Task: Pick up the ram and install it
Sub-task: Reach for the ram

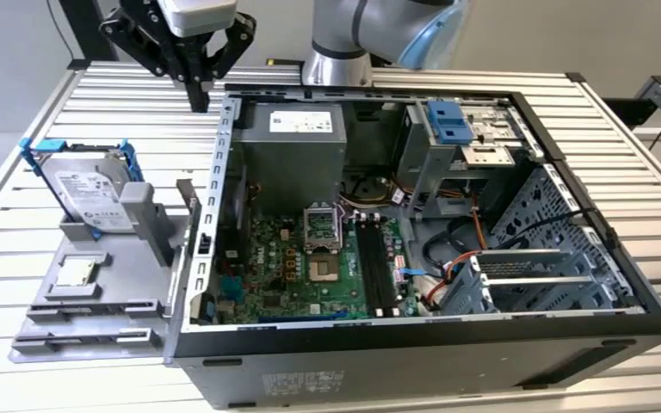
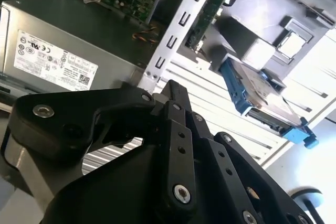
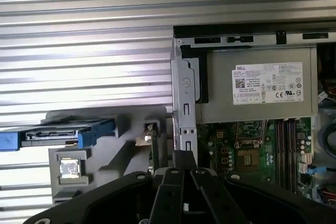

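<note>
Hovering over the table (image 1: 135, 95) at eleven o'clock of the open case (image 1: 423, 331) in the exterior view, the hand (image 1: 200, 101) is showing fingers pressed together, empty. The ram (image 1: 188, 200) is standing on edge in the grey holder (image 1: 89, 297) at nine o'clock, probably to leave its top edge open to a pinch.

White label (image 3: 268, 83) on power supply (image 3: 220, 109): print perhaps unreadable

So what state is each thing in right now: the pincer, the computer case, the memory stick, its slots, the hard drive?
Computer case: lying on its side, open.
Pincer: shut, holding nothing, over the table beside the case.
Ram: standing on edge in the grey holder, ungripped.
Memory slots: empty.
Hard drive: out of the case, upright in the grey holder.
</note>
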### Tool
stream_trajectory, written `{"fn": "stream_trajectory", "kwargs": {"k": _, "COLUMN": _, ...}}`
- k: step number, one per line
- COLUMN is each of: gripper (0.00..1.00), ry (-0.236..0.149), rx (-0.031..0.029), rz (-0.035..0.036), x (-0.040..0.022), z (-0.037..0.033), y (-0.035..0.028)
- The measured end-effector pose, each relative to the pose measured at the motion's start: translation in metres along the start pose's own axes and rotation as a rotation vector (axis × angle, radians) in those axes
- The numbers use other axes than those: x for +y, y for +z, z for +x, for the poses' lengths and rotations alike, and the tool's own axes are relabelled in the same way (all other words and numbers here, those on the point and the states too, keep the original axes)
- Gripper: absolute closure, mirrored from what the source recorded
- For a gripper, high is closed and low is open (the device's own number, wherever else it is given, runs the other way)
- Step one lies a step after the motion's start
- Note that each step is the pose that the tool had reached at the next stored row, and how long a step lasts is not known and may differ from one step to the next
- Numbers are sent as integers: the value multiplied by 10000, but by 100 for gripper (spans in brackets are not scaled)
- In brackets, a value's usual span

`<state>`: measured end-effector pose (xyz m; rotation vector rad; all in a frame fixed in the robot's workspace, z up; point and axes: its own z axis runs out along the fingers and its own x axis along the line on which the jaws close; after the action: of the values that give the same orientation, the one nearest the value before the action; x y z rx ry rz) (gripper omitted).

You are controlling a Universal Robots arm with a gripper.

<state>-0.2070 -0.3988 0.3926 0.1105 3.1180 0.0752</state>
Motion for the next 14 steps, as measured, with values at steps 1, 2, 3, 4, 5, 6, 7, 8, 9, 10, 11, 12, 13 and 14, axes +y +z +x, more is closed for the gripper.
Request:
{"fn": "stream_trajectory", "kwargs": {"k": 1, "gripper": 100, "ry": 0, "rx": 0, "rz": 0, "x": -2, "z": 31, "y": -1}}
{"fn": "stream_trajectory", "kwargs": {"k": 2, "gripper": 100, "ry": -1, "rx": 0, "rz": 0, "x": -5, "z": 63, "y": -2}}
{"fn": "stream_trajectory", "kwargs": {"k": 3, "gripper": 100, "ry": -1, "rx": 0, "rz": 0, "x": -7, "z": 94, "y": -2}}
{"fn": "stream_trajectory", "kwargs": {"k": 4, "gripper": 100, "ry": 0, "rx": 1, "rz": 1, "x": -9, "z": 127, "y": -3}}
{"fn": "stream_trajectory", "kwargs": {"k": 5, "gripper": 100, "ry": 0, "rx": 0, "rz": 0, "x": -11, "z": 156, "y": -4}}
{"fn": "stream_trajectory", "kwargs": {"k": 6, "gripper": 100, "ry": 1, "rx": 0, "rz": -1, "x": -13, "z": 187, "y": -4}}
{"fn": "stream_trajectory", "kwargs": {"k": 7, "gripper": 100, "ry": 0, "rx": 0, "rz": 0, "x": -15, "z": 217, "y": -5}}
{"fn": "stream_trajectory", "kwargs": {"k": 8, "gripper": 100, "ry": -1, "rx": 0, "rz": 0, "x": -18, "z": 247, "y": -6}}
{"fn": "stream_trajectory", "kwargs": {"k": 9, "gripper": 100, "ry": -1, "rx": 0, "rz": 0, "x": -20, "z": 278, "y": -6}}
{"fn": "stream_trajectory", "kwargs": {"k": 10, "gripper": 100, "ry": -1, "rx": 0, "rz": 0, "x": -22, "z": 308, "y": -7}}
{"fn": "stream_trajectory", "kwargs": {"k": 11, "gripper": 100, "ry": 0, "rx": 0, "rz": 0, "x": -24, "z": 338, "y": -8}}
{"fn": "stream_trajectory", "kwargs": {"k": 12, "gripper": 100, "ry": 0, "rx": 1, "rz": 1, "x": -26, "z": 368, "y": -9}}
{"fn": "stream_trajectory", "kwargs": {"k": 13, "gripper": 100, "ry": 0, "rx": 0, "rz": 0, "x": -28, "z": 397, "y": -9}}
{"fn": "stream_trajectory", "kwargs": {"k": 14, "gripper": 100, "ry": 0, "rx": 0, "rz": 0, "x": -30, "z": 428, "y": -10}}
